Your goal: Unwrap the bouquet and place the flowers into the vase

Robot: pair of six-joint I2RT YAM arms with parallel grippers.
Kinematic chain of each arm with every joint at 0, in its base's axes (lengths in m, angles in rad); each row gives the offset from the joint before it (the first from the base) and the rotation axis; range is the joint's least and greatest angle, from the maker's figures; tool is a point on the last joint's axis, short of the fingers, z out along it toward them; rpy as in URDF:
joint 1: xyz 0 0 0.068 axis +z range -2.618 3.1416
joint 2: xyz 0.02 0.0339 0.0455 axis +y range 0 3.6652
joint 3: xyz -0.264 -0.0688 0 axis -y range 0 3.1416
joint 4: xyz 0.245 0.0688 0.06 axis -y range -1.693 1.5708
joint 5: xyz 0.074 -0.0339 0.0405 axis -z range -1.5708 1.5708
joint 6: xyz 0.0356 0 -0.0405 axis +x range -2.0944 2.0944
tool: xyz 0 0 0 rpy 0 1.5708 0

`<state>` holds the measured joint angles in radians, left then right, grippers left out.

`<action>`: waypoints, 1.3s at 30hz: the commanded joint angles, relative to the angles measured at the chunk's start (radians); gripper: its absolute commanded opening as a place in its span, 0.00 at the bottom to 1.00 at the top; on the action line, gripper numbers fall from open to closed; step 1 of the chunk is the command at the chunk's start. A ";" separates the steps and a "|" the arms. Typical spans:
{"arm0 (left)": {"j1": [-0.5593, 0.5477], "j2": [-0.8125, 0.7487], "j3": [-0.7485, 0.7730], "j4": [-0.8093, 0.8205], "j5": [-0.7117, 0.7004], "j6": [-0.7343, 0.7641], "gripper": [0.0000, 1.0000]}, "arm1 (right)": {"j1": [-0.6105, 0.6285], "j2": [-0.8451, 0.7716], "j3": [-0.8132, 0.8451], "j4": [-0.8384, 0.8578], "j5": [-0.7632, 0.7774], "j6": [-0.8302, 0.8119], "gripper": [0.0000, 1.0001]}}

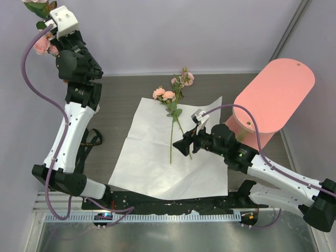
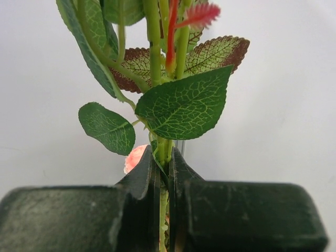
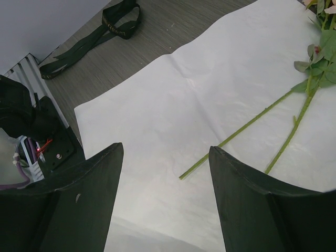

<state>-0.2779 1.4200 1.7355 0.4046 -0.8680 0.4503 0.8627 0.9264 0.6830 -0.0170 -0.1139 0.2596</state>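
Stems of two flowers (image 1: pixel 171 131) lie lengthwise on the white paper (image 1: pixel 144 152), heads toward its far edge, just left of the wide-open, empty right gripper (image 1: pixel 180 147), the nearer one; the left gripper (image 2: pixel 163 168) clamps a leafy sprig (image 2: pixel 184 105) above the table's far-left corner.

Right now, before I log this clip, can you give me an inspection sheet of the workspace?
Surface: grey wood-grain table, white paper spread flat on it.
Job's things: two flower stems lie on the paper; raised bunch held aloft; vase not seen.
Clutter: black ribbon on the table beside the left arm; pink stand at right.
Grippers: left gripper shut on the raised bunch; right gripper open, empty, above the paper.
Cables: purple cable looping along each arm.
Surroundings: plain pale walls.
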 commanded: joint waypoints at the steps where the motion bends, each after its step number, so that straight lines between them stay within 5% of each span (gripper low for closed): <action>1: 0.022 0.033 0.050 0.079 0.020 0.027 0.00 | 0.006 -0.027 0.020 0.029 0.017 -0.019 0.72; 20: 0.059 0.089 0.012 0.172 0.047 0.073 0.00 | 0.004 -0.015 0.023 0.026 0.030 -0.026 0.72; 39: 0.060 0.096 -0.198 0.275 -0.060 0.021 0.00 | 0.004 -0.012 0.027 0.023 0.036 -0.026 0.72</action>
<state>-0.2256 1.5139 1.5635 0.5804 -0.8711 0.5041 0.8627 0.9165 0.6830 -0.0254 -0.0902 0.2413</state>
